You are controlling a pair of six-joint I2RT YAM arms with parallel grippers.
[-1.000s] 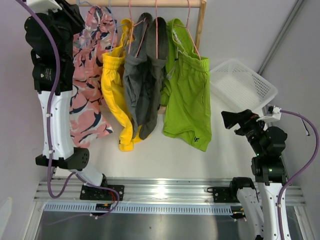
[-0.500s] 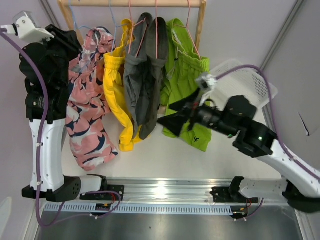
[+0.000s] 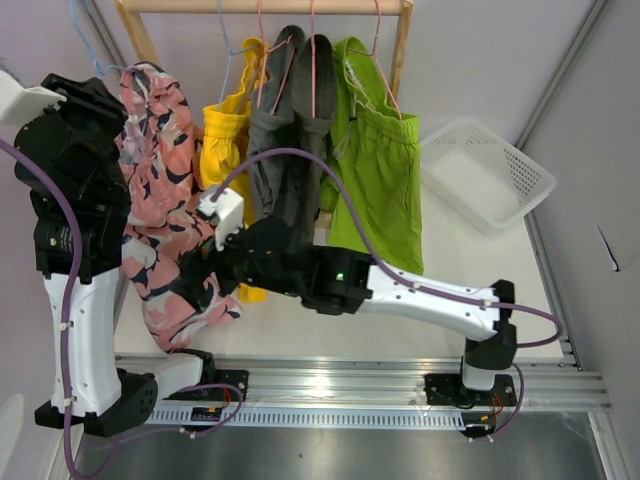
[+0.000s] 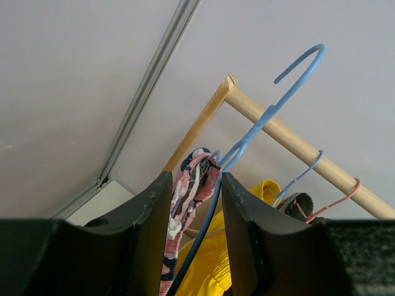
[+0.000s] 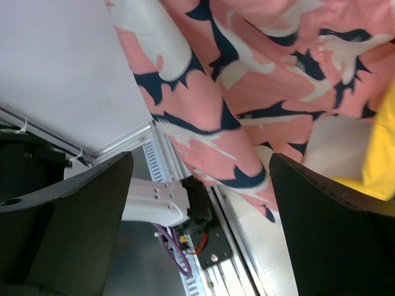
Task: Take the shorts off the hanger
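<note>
I count five pairs of shorts: pink patterned shorts (image 3: 160, 200), yellow shorts (image 3: 222, 140), two dark grey pairs (image 3: 290, 150) and lime green shorts (image 3: 375, 170). There are two arms and one white basket (image 3: 485, 170). The left gripper (image 4: 196, 185) is clamped on the blue hanger (image 4: 271, 114) carrying the pink pair, its hook off the wooden rail (image 3: 270, 6). The right gripper (image 5: 200, 157) is spread wide at the pink pair's lower leg. Half a second ago it was in front of the green pair, and the pink pair hung further right.

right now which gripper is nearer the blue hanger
Left: left gripper grips the blue hanger atop the pink shorts; right gripper is open, low by their hem.
</note>
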